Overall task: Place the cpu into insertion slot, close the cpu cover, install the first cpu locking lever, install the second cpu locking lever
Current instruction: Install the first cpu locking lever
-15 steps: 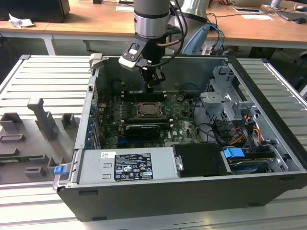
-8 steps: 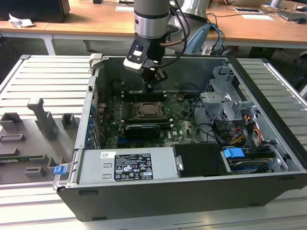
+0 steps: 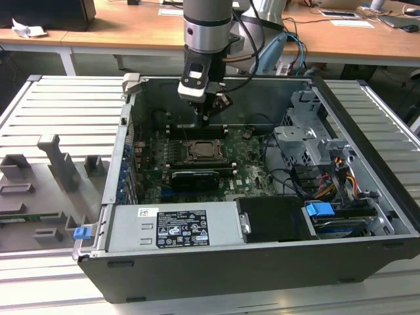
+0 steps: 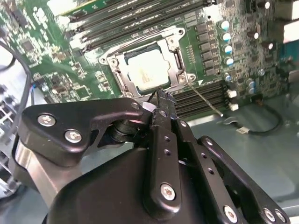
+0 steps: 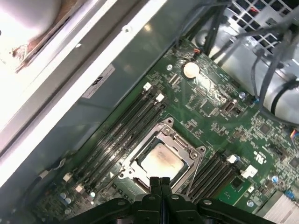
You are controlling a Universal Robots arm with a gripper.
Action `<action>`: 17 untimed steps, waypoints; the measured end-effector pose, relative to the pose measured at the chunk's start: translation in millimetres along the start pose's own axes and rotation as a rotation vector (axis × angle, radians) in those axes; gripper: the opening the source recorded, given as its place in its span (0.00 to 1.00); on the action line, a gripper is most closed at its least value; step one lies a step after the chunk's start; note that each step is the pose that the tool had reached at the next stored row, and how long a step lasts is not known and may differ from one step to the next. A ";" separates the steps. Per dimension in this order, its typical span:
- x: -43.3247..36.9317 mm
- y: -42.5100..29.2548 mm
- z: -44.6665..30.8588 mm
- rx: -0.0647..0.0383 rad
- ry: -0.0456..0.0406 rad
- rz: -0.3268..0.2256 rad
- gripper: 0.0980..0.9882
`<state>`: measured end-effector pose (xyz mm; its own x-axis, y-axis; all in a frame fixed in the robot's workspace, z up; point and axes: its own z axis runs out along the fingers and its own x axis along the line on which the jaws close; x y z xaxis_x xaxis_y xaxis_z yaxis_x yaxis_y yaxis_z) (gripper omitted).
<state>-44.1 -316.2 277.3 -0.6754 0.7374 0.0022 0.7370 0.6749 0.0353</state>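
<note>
The gripper [image 5: 159, 181], fingers pressed together and empty, hangs above the insertion slot [image 3: 200, 152] — the cpu [image 5: 161, 159] sits inside, almost straight below the tips, cpu cover [image 5: 186, 149] flat around it.

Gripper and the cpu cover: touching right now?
Apart. In the exterior view the gripper hangs above the cpu cover, with memory slots showing between its tip and the cover's frame.
</note>
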 end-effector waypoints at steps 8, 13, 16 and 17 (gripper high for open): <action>0.0 0.0 0.0 0.000 0.0040 -0.114 0.01; 0.0 0.0 0.0 0.000 0.0058 -0.165 0.01; 0.0 0.0 0.0 0.000 0.0066 -0.188 0.01; 0.0 0.0 0.0 0.000 0.0069 -0.195 0.01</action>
<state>-44.1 -316.2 277.3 -0.8057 0.5923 0.0022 0.5920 0.8051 0.0353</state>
